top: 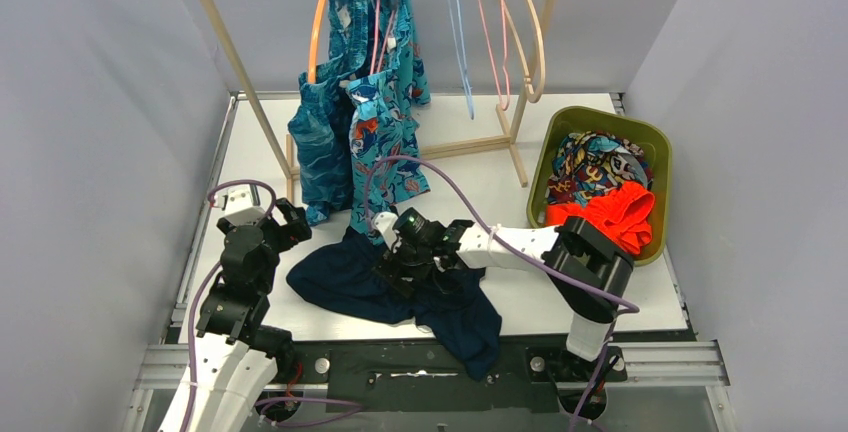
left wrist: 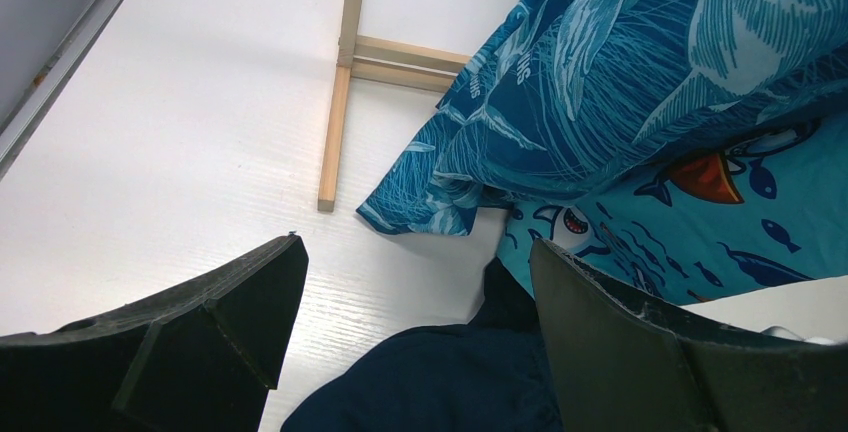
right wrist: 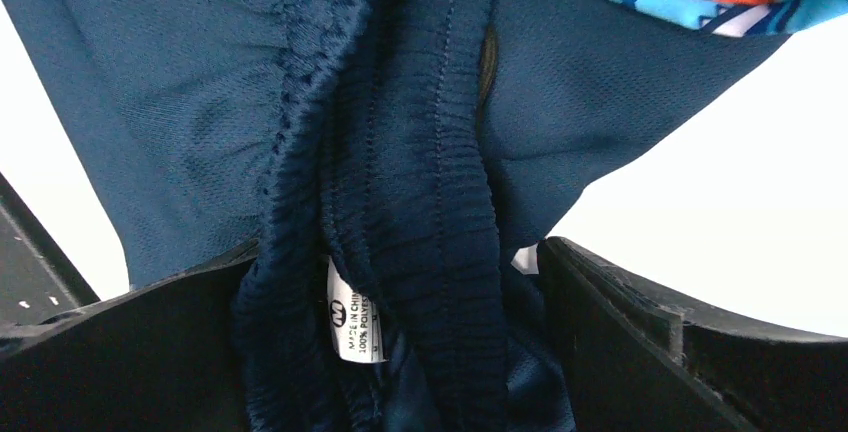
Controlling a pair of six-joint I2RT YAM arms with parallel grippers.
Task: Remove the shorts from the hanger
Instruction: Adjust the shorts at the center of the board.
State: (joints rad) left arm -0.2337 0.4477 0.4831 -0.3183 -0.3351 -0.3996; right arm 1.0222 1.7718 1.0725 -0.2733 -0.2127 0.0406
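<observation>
Navy shorts [top: 345, 282] lie crumpled on the white table, off any hanger. My right gripper [top: 400, 257] is low over them and open; its jaws stand wide on either side of the bunched navy waistband [right wrist: 420, 152], which bears a white label [right wrist: 352, 322]. My left gripper [top: 295, 222] is open and holds nothing, hovering by the left edge of the navy shorts [left wrist: 440, 382]. Teal leaf-print shorts [top: 320, 142] hang on an orange hanger [top: 318, 22]. Turquoise cartoon-print shorts [top: 385, 142] hang on a pink hanger [top: 380, 12].
A wooden rack [top: 240, 62] stands at the back, with several bare hangers [top: 500, 32] at its right end. The green basket [top: 560, 132] at the right holds orange-red shorts [top: 615, 212] and multicolour shorts [top: 590, 167]. The rack foot [left wrist: 335, 132] lies ahead of my left gripper.
</observation>
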